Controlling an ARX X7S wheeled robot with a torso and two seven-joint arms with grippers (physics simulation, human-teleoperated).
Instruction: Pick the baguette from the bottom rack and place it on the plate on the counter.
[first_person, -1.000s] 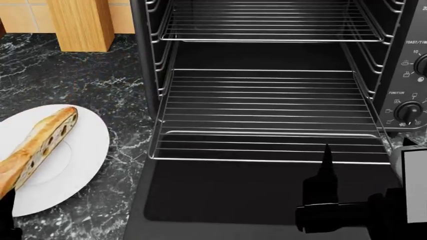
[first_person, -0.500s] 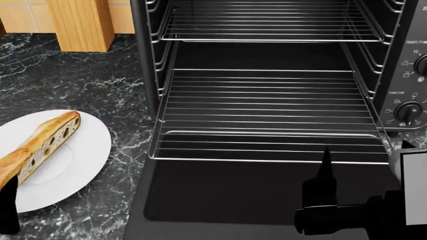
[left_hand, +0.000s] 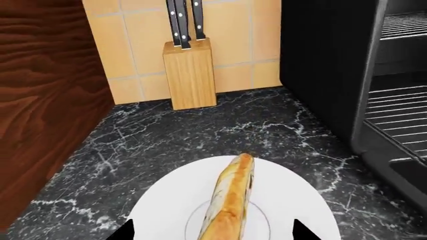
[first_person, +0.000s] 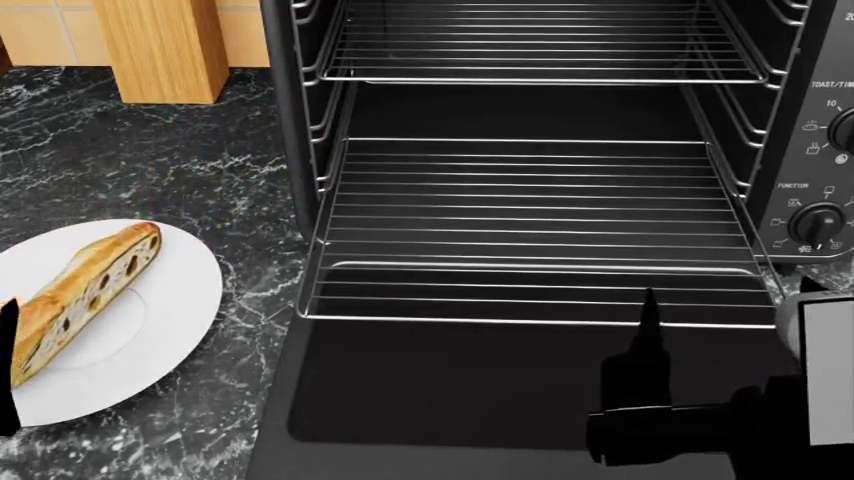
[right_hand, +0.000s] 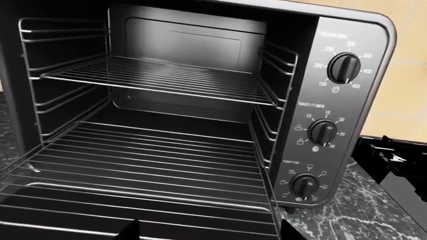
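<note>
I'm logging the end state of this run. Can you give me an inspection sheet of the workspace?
Surface: dark marble counter, bare around the plate.
Job's things: baguette lies across the white plate; bottom rack has nothing on it.
Clutter: wooden knife block by the tiled wall.
Grippers: left pincer open, tips either side of the baguette; right pincer open, facing the oven.
Cables: nothing seen.
Surroundings: open black oven, upper rack has nothing on it.

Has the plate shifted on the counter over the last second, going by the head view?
Yes. The plate has slid slightly toward the oven's bottom rack and settled; its rim now sits a little closer to the oven than a second ago.
</note>
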